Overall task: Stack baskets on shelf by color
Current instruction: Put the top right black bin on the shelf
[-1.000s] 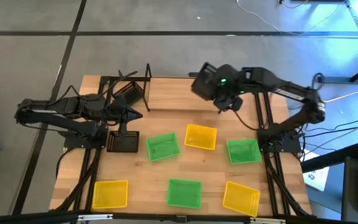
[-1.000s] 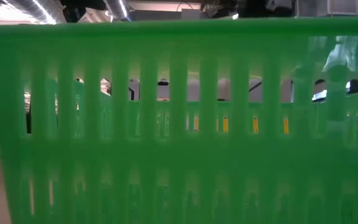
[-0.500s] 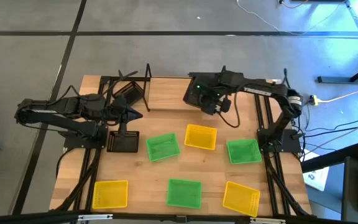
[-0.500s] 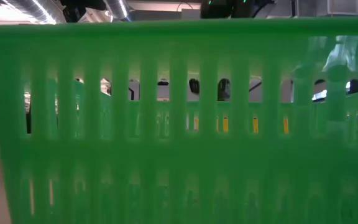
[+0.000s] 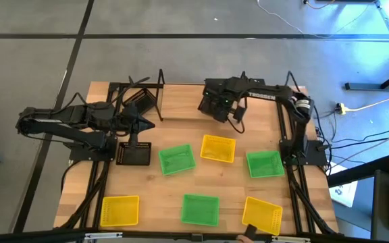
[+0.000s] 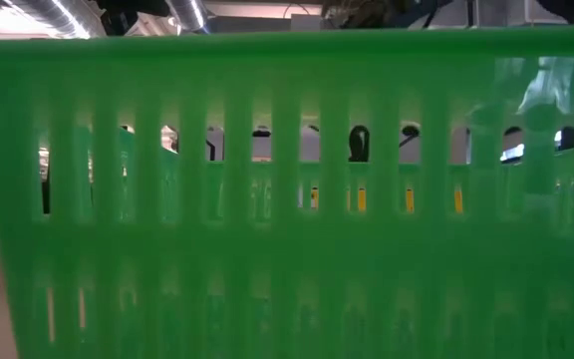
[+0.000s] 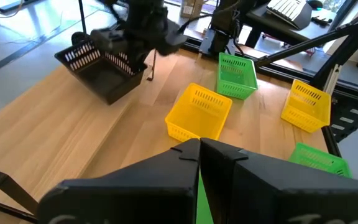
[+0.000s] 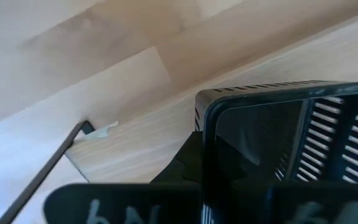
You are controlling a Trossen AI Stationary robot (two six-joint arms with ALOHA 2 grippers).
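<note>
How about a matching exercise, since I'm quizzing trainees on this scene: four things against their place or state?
Things:
A. held black basket
B. second black basket
C. left gripper
D. near-middle green basket

Places or states:
1. fills the low view
2. lies on the table beside the left arm
3. fingers shut, holding nothing
4. in the right gripper, over the table's far side

Pairs: A-4, B-2, C-3, D-1
</note>
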